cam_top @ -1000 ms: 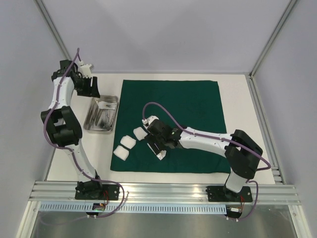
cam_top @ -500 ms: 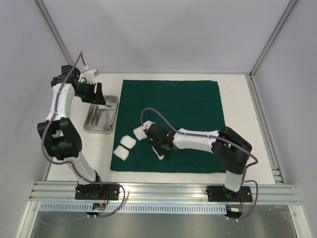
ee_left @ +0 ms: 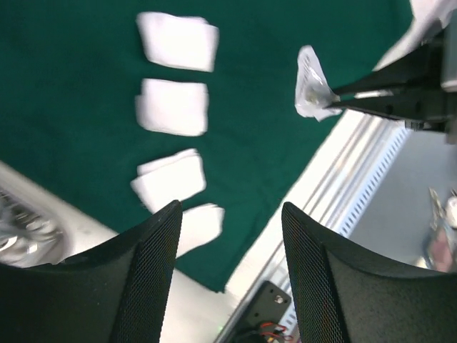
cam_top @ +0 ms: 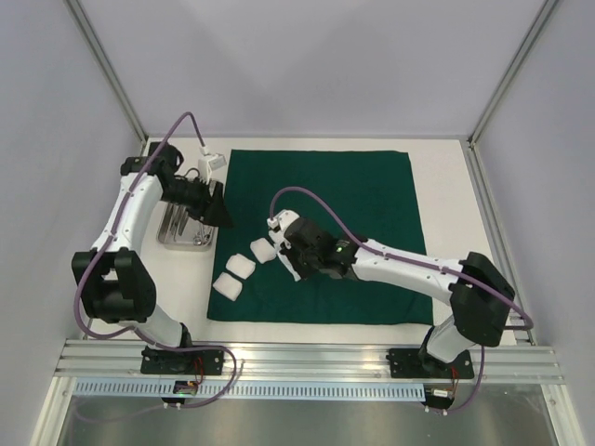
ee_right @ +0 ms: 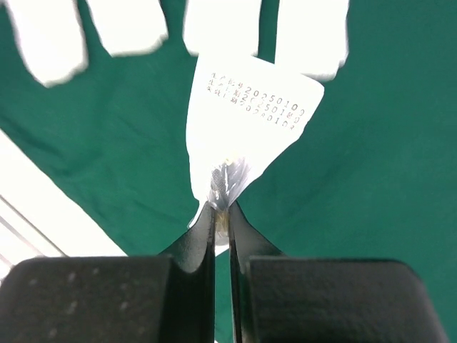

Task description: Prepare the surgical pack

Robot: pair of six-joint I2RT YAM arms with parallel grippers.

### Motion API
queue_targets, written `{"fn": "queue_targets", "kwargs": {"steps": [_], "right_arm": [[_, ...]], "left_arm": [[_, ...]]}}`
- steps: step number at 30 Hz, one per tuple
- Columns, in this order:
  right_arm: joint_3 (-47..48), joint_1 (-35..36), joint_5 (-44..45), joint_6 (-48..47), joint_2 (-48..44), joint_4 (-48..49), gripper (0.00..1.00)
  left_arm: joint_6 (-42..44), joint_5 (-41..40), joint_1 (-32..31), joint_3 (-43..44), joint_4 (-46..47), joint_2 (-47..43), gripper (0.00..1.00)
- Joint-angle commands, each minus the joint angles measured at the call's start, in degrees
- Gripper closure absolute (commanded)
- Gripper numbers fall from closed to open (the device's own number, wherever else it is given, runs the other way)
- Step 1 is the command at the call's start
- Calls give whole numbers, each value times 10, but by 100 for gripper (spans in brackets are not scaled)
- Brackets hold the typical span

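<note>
Two arms reach over a white counter (cam_top: 446, 186). A dark green cloth (cam_top: 363, 195) lies flat at the counter's middle. A steel tray (cam_top: 181, 232) sits just beside the cloth, toward the counter's left edge.

The right end effector (ee_right: 223, 209) is pinched tight on the crimped corner of a white packet (ee_right: 246, 121) printed with small lettering. The packet is over the part of the cloth nearest the counter's near left corner. Its long axis runs from the fingertips toward a row of white gauze squares (ee_right: 128, 25).

The right arm is the nearer one to that row, but the left is likely coming to meet the packet. The left end effector (ee_left: 230, 214) stands wide with nothing between its fingers, above where tray and cloth meet.

The top view shows three squares clear of the arm, while both wrist views show four. The left wrist view shows the packet side-on, crumpled at the pinch. Whether it touches the cloth cannot be told.
</note>
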Motion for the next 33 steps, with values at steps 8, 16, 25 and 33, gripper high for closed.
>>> {"fn": "queue_targets", "kwargs": {"steps": [8, 16, 25, 33], "right_arm": [[43, 10, -21, -65, -26, 101, 100], [59, 30, -25, -69, -17, 113, 100], [69, 31, -29, -72, -3, 113, 100], [75, 32, -24, -72, 8, 110, 100]], "left_arm": [[62, 120, -94, -17, -46, -5, 32], [50, 104, -116, -11, -27, 31, 31], [35, 98, -130, -5, -12, 61, 37], [35, 100, -134, -2, -19, 75, 100]]}}
